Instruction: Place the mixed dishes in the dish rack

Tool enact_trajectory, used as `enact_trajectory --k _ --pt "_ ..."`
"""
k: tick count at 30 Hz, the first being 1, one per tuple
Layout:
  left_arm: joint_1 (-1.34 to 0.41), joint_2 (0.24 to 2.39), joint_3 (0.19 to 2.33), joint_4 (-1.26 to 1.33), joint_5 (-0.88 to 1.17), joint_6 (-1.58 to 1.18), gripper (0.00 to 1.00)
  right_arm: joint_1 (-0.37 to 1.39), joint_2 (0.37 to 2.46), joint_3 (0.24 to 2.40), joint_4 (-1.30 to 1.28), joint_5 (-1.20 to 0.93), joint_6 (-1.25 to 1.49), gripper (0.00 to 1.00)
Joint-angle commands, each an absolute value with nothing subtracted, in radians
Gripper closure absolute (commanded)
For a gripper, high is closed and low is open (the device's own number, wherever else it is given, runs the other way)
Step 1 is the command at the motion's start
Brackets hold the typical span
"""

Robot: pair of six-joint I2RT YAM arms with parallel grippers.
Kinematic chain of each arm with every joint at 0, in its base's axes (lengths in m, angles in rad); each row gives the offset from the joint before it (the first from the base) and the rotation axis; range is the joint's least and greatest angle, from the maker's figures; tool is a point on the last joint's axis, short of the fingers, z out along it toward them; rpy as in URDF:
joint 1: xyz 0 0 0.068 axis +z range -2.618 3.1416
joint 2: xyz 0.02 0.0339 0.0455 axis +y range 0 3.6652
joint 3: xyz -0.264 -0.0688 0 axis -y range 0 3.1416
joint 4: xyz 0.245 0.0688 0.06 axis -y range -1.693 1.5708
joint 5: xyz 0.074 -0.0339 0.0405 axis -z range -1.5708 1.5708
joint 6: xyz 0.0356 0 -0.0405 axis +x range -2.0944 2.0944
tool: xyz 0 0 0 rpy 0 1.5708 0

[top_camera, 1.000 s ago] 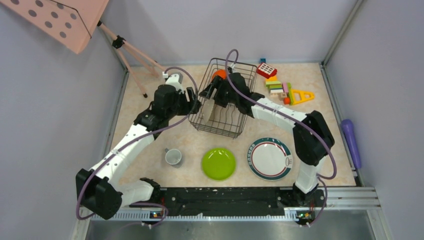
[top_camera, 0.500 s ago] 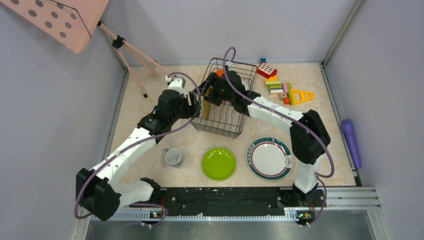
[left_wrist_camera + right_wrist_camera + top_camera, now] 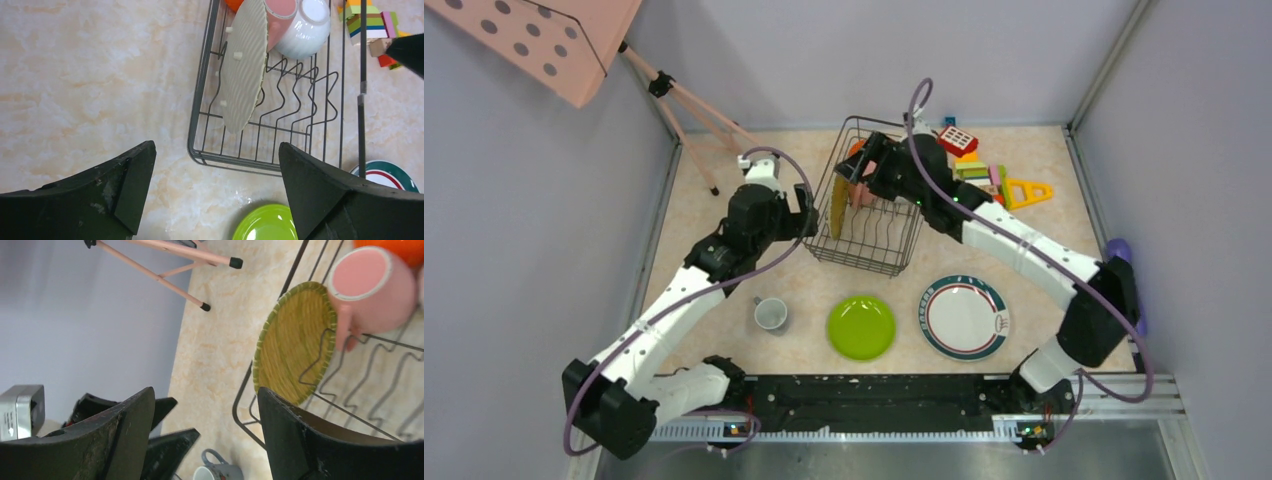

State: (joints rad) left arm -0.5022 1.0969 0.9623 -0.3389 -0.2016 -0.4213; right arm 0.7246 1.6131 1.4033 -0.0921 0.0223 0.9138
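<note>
**At the dish rack: mat on edge, both grippers empty**

Inside the rectangular dark wire dish rack point(image 3: 886, 240), along its left wall, the round woven straw mat point(image 3: 243, 65) stands on edge among the upright prongs. At the rack's far end sit three more pieces. The pink cup point(image 3: 372, 290) lies just beside the mat, a small white cup point(image 3: 305, 25) is next to it on the right, and the orange bowl point(image 3: 856, 150) is behind them.

Outside the rack's left wall hangs the left gripper point(image 3: 216, 152). Its jaws are spread wide and nothing is between them. Above the rack's far left corner is the right gripper point(image 3: 205, 392). Its jaws are also apart and empty, and the mat is clear of the fingers point(image 3: 125, 420).

On the near side of the rack, three dishes rest on the marbled tabletop point(image 3: 724, 200). The small whitish cup point(image 3: 771, 314) is off the rack's near left corner. The lime-green plate point(image 3: 861, 327) is straight in front of the rack. The larger white plate with a dark green-red rim point(image 3: 964, 317) is off its near right corner.

To the rack's far right lie the colourful toy blocks point(image 3: 984, 178). Well to its far left stands the pink tripod stand point(image 3: 689, 110).
</note>
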Motion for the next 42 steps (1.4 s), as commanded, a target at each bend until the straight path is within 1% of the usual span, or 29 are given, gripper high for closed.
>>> enact_trajectory --k 1,8,15,21,27,32,35,39,42 --pt "-0.502 1.01 0.992 -0.396 -0.226 -0.429 0.02 0.732 1.443 1.29 -0.14 0.102 0.762 0.26" --pt "-0.501 0.9 0.893 -0.486 -0.173 -0.491 0.02 0.631 1.191 1.005 -0.251 0.011 0.661 0.26" --pt "-0.502 0.764 0.755 -0.537 -0.137 -0.567 0.05 0.56 0.945 0.804 -0.429 0.045 0.635 0.28" --pt "-0.503 0.749 0.695 -0.498 0.036 -0.572 0.06 0.498 0.801 0.664 -0.57 0.094 0.708 0.29" --pt "-0.503 0.819 0.694 -0.467 0.149 -0.568 0.08 0.428 0.736 0.579 -0.738 0.209 0.87 0.26" --pt "-0.503 0.844 0.717 -0.442 0.192 -0.567 0.08 0.422 0.741 0.565 -0.915 0.319 1.036 0.23" --pt "-0.503 0.861 0.721 -0.415 0.221 -0.572 0.08 0.422 0.759 0.546 -0.969 0.331 1.082 0.17" --pt "-0.503 0.88 0.723 -0.388 0.244 -0.57 0.08 0.422 0.771 0.549 -1.0 0.349 1.107 0.06" --pt "-0.503 0.893 0.725 -0.38 0.25 -0.56 0.08 0.423 0.78 0.551 -1.006 0.366 1.114 0.06"
